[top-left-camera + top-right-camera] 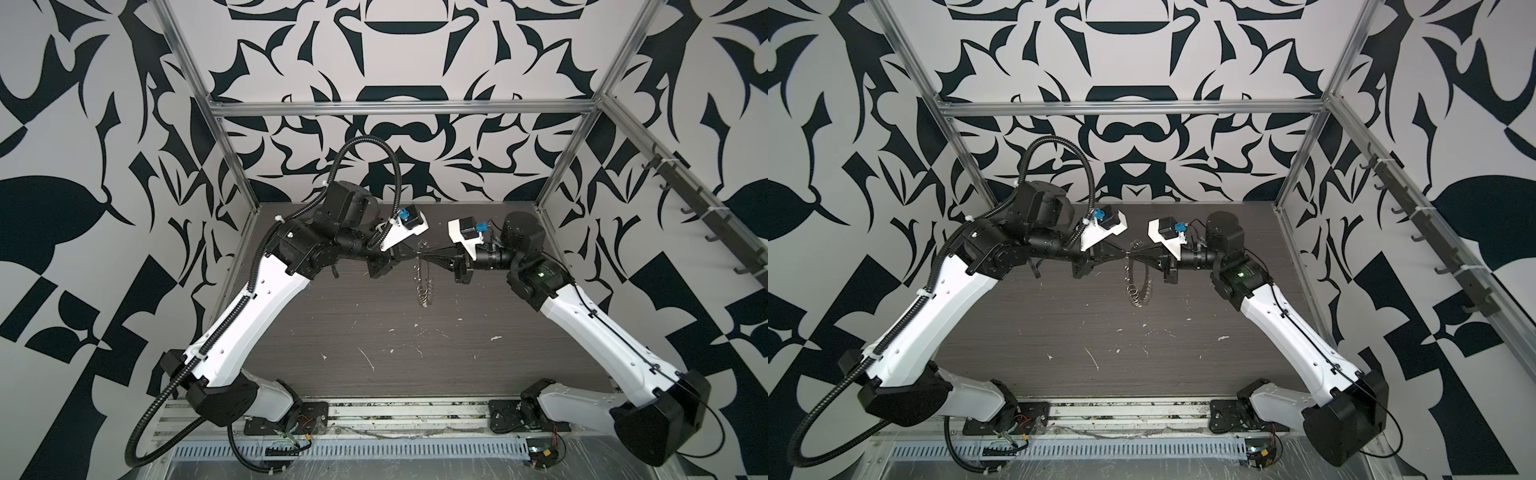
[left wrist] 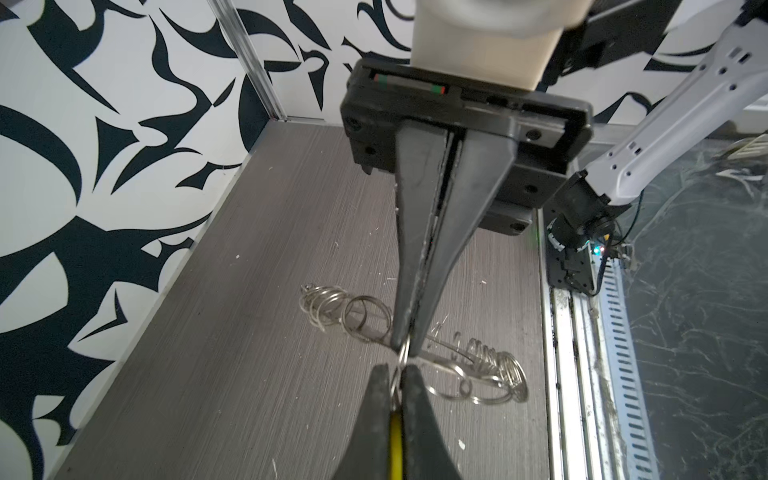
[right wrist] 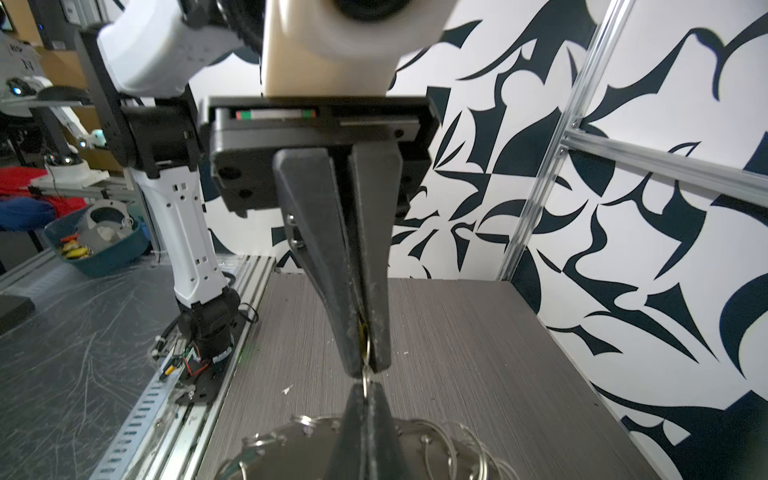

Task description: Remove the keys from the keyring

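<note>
We are unthreading: our left gripper pinches the small yellow plastic tag, our right gripper seemingly clamps the thin silver hoop dangling at six o'clock, so next we twist apart.

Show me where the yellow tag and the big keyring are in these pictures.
yellow tag (image 2: pixel 397 449), left wrist view, its visible yellow edge.
keyring (image 1: pixel 1139 298), a top view, bunched small rings at its low end.

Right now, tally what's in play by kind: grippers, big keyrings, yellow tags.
grippers: 2 (left gripper, right gripper)
keyring: 1
yellow tag: 1
total: 4
</note>
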You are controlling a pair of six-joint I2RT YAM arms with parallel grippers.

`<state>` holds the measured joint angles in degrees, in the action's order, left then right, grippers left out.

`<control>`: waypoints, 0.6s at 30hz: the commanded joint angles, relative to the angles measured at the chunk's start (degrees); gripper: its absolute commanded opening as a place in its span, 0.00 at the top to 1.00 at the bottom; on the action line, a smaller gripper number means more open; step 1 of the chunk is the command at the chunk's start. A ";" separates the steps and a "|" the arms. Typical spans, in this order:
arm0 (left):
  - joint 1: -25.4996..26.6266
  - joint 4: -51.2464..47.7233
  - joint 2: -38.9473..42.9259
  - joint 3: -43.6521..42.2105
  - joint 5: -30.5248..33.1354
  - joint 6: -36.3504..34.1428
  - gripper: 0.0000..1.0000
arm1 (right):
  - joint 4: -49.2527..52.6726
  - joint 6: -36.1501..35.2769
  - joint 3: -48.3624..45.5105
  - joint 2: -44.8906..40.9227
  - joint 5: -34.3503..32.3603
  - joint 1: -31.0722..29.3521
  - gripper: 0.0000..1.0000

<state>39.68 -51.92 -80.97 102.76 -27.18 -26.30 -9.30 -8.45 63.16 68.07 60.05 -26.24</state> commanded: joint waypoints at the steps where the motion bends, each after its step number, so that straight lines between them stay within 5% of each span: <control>1: -3.58 3.10 3.38 -3.36 -7.98 4.61 1.00 | -20.93 12.21 -0.31 -2.11 1.21 1.08 1.00; 7: -6.02 11.30 6.09 -8.08 -13.84 9.08 1.00 | -33.09 21.30 -0.73 -0.87 0.85 1.25 1.00; 18: -6.02 21.14 7.10 -13.25 -15.97 13.53 1.00 | -70.95 50.42 0.46 9.96 -6.93 1.21 1.00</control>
<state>33.93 -30.00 -75.05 91.24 -41.60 -14.72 -59.02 29.78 60.51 77.71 61.54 -26.28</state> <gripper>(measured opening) 0.081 0.042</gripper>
